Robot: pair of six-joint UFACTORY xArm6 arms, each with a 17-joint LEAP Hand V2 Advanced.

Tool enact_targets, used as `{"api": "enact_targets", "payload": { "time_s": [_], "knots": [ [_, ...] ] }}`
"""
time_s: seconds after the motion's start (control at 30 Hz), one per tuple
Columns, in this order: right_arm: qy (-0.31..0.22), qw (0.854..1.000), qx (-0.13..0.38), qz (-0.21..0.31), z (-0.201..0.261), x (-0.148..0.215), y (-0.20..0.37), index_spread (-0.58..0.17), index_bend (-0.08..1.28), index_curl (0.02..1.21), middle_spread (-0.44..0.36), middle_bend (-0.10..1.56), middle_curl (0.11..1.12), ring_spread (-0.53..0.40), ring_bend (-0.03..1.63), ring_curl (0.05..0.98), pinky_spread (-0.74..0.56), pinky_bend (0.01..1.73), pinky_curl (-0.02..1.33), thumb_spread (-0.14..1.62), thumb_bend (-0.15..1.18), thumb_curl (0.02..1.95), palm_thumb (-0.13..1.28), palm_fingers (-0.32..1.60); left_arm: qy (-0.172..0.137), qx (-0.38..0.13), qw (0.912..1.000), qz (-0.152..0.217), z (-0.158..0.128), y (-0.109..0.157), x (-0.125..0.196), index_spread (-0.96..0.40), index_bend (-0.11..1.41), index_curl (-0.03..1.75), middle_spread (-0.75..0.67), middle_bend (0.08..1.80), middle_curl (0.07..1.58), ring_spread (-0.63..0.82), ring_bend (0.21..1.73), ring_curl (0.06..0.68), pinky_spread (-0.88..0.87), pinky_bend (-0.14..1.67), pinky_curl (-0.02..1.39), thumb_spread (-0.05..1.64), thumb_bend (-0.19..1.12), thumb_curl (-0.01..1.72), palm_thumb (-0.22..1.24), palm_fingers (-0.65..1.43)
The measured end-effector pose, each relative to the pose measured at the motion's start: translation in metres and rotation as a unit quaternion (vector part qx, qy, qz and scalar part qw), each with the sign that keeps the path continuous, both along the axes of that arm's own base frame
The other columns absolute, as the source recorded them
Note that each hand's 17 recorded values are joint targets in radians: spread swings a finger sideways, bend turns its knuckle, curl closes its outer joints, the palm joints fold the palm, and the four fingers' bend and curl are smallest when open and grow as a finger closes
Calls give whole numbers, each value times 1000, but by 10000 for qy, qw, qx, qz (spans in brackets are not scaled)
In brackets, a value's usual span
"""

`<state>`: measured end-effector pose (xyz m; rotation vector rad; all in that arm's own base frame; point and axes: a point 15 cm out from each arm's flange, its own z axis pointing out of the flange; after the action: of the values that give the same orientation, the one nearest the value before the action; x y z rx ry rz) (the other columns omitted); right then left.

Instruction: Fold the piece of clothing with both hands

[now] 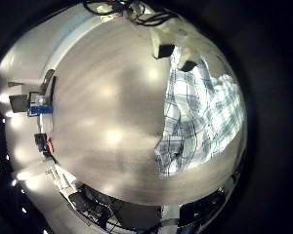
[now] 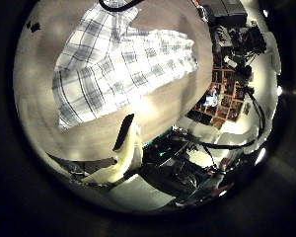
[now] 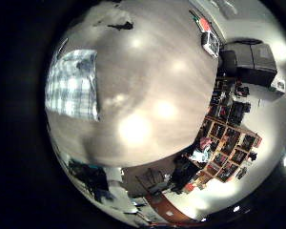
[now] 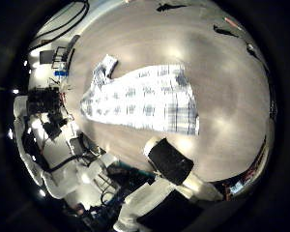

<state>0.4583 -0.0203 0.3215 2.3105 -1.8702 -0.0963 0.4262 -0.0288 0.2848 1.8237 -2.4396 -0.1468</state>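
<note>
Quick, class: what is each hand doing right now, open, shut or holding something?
Left hand: clear of the plaid shirt, holding nothing; open or shut cannot be told.
Right hand: the same.

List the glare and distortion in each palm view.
All four views bend the table into a dome inside a black ring. Right little-finger view: bright glare spots on the bare wood. Left little-finger view: softer spots beside the plaid shirt. Left thumb view: glare along the shirt's edge. Right thumb view: shirt partly washed out by glare.
</note>
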Motion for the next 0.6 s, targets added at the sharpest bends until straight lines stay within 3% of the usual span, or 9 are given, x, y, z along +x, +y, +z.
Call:
{"api": "enact_targets", "payload": {
  "time_s": [0.17, 0.37, 0.6],
  "knots": [
    [568, 9983, 7, 152, -42, -34, -1, -416, 224, 435, -191, 443, 434, -124, 735, 339, 205, 669, 259, 1252, -20, 358, 480, 148, 338, -34, 9994, -36, -39, -1, -35, -3, 175, 470, 248, 175, 361, 368, 720, 248, 411, 366, 480, 1176, -17, 314, 365, 17],
    [1096, 9938, -13, 196, -84, -57, -1, -407, 186, 410, -167, 378, 403, -104, 660, 307, 225, 614, 238, 1200, -25, 343, 446, 154, 396, -85, 9992, 16, -71, -3, -43, 2, 180, 439, 223, 175, 340, 357, 701, 239, 404, 358, 451, 1193, -16, 306, 372, 46],
    [1235, 9920, -18, 266, -134, -44, 3, -399, 174, 382, -148, 337, 388, -85, 612, 284, 231, 569, 226, 1148, -16, 348, 482, 181, 557, -65, 9984, 72, -93, -4, -42, 4, 182, 415, 212, 173, 322, 357, 689, 234, 398, 351, 426, 1212, -16, 297, 373, 64]
  ]
}}
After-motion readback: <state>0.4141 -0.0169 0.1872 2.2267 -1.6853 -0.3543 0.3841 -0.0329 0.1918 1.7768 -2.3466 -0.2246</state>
